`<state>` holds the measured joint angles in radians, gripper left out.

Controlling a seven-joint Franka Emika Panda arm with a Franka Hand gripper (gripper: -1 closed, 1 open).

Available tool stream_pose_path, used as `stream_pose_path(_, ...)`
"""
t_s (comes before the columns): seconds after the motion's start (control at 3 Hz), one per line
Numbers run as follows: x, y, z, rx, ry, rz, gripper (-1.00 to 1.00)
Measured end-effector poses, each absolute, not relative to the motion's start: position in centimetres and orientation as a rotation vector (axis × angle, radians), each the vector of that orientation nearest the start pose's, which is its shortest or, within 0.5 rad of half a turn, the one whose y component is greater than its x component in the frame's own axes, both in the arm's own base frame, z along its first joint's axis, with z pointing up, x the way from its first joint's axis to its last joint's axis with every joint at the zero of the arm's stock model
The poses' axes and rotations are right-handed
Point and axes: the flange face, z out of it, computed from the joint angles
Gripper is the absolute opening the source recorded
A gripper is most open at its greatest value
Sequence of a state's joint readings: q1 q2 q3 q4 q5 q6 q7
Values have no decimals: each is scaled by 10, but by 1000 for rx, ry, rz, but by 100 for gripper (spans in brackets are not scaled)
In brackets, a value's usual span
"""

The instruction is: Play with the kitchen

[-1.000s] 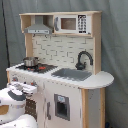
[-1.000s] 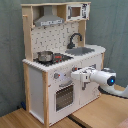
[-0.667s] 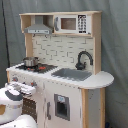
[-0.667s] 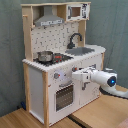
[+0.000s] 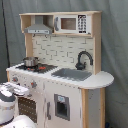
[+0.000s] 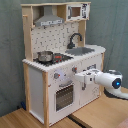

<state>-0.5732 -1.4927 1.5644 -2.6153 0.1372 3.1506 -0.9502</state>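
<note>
The kitchen (image 5: 65,75) (image 6: 55,56) is a white and light-wood toy unit with a grey sink (image 5: 72,74) (image 6: 83,50), a black faucet (image 5: 83,59) (image 6: 75,39) and a small metal pot (image 5: 30,61) (image 6: 45,56) on the stovetop. A range hood (image 5: 38,29) and a microwave (image 5: 72,23) sit up top. My gripper (image 6: 78,76) (image 5: 22,90) is level with the knobs (image 6: 73,70), right at the front panel above the oven door (image 6: 64,96). Contact with a knob cannot be made out.
The kitchen stands on a wooden table (image 6: 100,112) before a grey curtain (image 5: 115,45). My white arm (image 6: 107,80) comes in from the second exterior view's right. It fills the first exterior view's lower left corner (image 5: 7,105). A cupboard door (image 5: 62,106) lies under the sink.
The gripper has moved slightly to the right along the kitchen's front panel; the kitchen and the pot have not moved.
</note>
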Motion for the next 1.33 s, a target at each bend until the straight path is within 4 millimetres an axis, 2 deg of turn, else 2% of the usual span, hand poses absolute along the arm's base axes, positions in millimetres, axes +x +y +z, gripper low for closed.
stream_pose_path(0.33,258,405,354,723,1510,647,100)
stream_pose_path(1.33,257,407,345,969,1413,884,100)
